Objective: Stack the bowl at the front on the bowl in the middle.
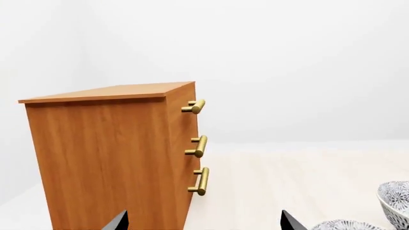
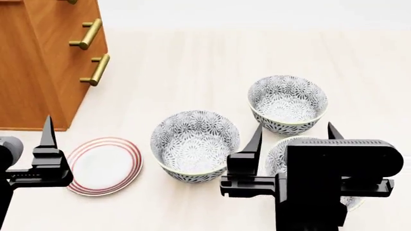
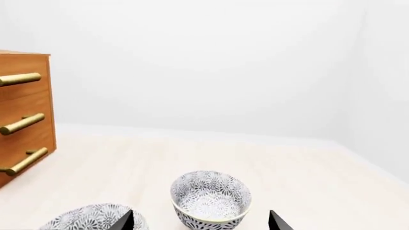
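Three grey flower-patterned bowls stand on the pale table. The front bowl [image 2: 275, 155] is mostly hidden behind my right gripper [image 2: 294, 129], which hangs open above it with nothing between its fingers. The middle bowl [image 2: 194, 144] sits just left of that gripper and shows at the edge of the right wrist view [image 3: 89, 219]. The far bowl [image 2: 287, 103] stands behind, between the fingertips in the right wrist view [image 3: 211, 199]. My left gripper [image 1: 204, 224] is open and empty at the left, near the plate, with one of its fingers [image 2: 48, 132] showing in the head view.
A white plate with red rings [image 2: 103, 164] lies left of the middle bowl. A wooden dresser [image 2: 45, 62] with brass handles [image 2: 88, 33] stands at the back left. Two of the bowls [image 1: 395, 201] show at the edge of the left wrist view.
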You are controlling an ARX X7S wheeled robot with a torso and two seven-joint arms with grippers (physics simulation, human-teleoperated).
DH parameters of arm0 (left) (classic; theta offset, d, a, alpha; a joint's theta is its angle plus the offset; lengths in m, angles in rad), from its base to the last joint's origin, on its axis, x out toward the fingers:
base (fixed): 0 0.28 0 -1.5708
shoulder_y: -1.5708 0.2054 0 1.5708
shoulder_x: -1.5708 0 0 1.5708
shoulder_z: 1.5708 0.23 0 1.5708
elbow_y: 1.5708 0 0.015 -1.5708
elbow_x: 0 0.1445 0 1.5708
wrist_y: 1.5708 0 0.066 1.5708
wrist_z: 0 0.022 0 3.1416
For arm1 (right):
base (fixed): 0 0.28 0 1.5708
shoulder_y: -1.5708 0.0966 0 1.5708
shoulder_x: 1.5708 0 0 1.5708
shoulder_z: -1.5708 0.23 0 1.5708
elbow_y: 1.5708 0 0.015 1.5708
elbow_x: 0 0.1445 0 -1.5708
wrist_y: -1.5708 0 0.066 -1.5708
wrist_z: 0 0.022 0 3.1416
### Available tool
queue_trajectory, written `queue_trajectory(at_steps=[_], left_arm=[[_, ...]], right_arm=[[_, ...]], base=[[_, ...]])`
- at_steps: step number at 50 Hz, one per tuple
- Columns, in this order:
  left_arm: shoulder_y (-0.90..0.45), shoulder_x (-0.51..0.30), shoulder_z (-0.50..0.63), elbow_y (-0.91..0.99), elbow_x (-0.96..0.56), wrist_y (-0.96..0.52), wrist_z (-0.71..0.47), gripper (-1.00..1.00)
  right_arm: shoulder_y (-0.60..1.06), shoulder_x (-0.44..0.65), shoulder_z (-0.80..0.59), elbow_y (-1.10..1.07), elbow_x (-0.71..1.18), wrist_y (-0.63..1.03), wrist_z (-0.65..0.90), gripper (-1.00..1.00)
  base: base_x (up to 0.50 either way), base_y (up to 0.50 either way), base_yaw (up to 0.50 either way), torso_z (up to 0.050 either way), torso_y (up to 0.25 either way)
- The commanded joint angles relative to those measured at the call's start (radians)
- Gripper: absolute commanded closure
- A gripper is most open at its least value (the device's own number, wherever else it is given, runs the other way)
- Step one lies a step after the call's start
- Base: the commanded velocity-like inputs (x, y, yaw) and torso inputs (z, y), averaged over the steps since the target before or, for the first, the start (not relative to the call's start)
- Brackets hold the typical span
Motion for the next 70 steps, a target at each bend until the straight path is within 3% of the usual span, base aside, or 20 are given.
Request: queue_trajectory(at_steps=[1,30,47,51,52,53,54,55,57,64,70], left_arm=[[0.002,-0.004,0.001,-0.004,-0.005,0.006,-0.006,-1.00],[0.007,-0.019,0.016,-0.015,-0.009,0.029,-0.019,-1.00],[0.008,-0.023,0.018,-0.017,-0.017,0.032,-0.028,-1.00],[0.007,-0.023,0.019,-0.012,-0.020,0.026,-0.032,-1.00],[0.008,-0.019,0.011,0.000,-0.029,0.011,-0.034,-1.00],[0.008,-0.019,0.011,0.000,-0.030,0.010,-0.034,-1.00],[0.007,-0.020,0.010,0.002,-0.031,0.007,-0.035,-1.00],[0.007,-0.021,0.010,0.004,-0.033,0.005,-0.035,-1.00],[0.005,-0.021,0.009,0.007,-0.035,0.003,-0.036,-1.00],[0.007,-0.025,0.005,0.008,-0.042,0.004,-0.036,-1.00],[0.007,-0.027,0.007,0.009,-0.045,0.001,-0.040,-1.00]], right_arm=[[-0.012,0.018,-0.013,-0.004,0.015,-0.027,-0.021,-1.00],[-0.001,0.017,-0.022,0.011,0.020,-0.009,0.010,-1.00],[-0.003,0.017,-0.019,0.020,0.022,-0.022,0.024,-1.00],[0.032,0.007,0.010,-0.014,0.046,0.065,0.038,-1.00],[0.182,0.134,0.160,0.136,0.196,0.215,0.188,-1.00],[0.332,0.131,0.293,0.286,0.346,0.365,0.301,-1.00],[0.482,0.166,0.307,0.436,0.496,0.515,0.451,-1.00],[0.632,0.167,0.331,0.515,0.646,0.551,0.596,-1.00],[0.666,0.167,0.327,0.516,0.945,0.482,0.547,-1.00],[0.745,0.183,0.323,0.619,0.945,0.509,0.591,-1.00],[0.770,0.217,0.304,0.687,0.977,0.494,0.523,-1.00]], base=[[0.39,0.00,0.00,0.000,0.000],[0.50,0.00,0.00,0.000,0.001],[0.10,0.00,0.00,0.000,0.000],[0.00,0.00,0.00,0.000,0.000],[0.00,0.00,0.00,0.000,0.000],[0.00,0.00,0.00,0.000,0.000],[0.00,0.00,0.00,0.000,0.000],[0.00,0.00,0.00,0.000,0.000],[0.00,0.00,0.00,0.000,0.000],[0.00,0.00,0.00,0.000,0.000],[0.00,0.00,0.00,0.000,0.000]])
